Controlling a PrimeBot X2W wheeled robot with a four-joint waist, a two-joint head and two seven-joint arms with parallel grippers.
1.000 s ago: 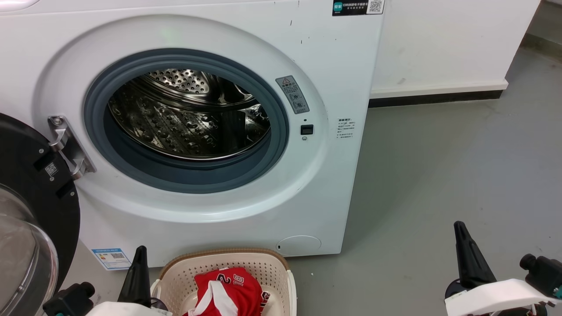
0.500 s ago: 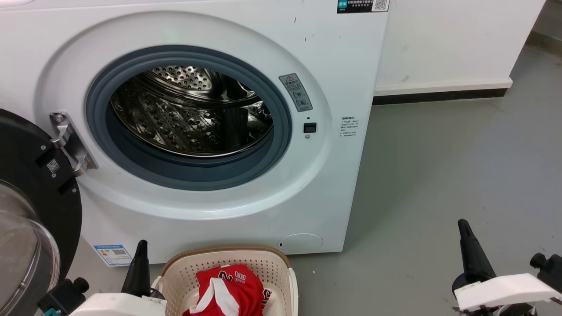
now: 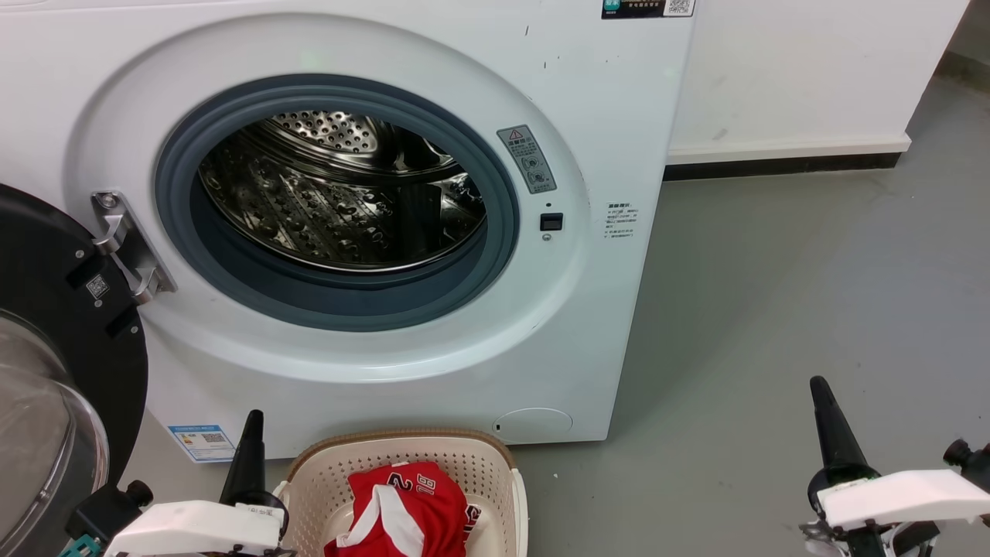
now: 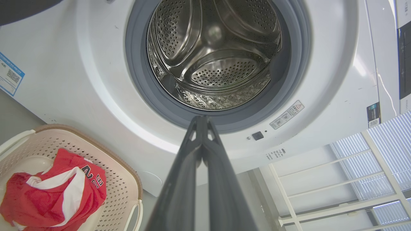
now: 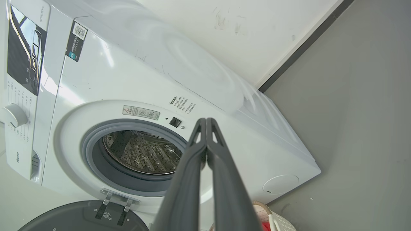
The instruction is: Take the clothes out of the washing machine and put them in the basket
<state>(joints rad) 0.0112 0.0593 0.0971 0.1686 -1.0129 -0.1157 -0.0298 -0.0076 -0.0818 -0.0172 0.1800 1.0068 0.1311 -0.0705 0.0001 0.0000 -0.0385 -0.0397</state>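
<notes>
The white washing machine stands with its door swung open at the left, and the steel drum holds no cloth that I can see. In front of it sits the cream basket with red and white clothes bunched inside. My left gripper is shut, just left of the basket. My right gripper is shut too, over the floor far to the right. The left wrist view looks into the drum past the shut left gripper, with the clothes in the basket at lower left.
Grey floor stretches to the right of the machine up to a white wall with a dark skirting. The open door reaches out low on the left. The right wrist view shows the washing machine and my right gripper.
The head camera has shifted slightly, so the whole scene sits a little further right and up. Both grippers stay shut and low; the clothes in the basket have not moved.
</notes>
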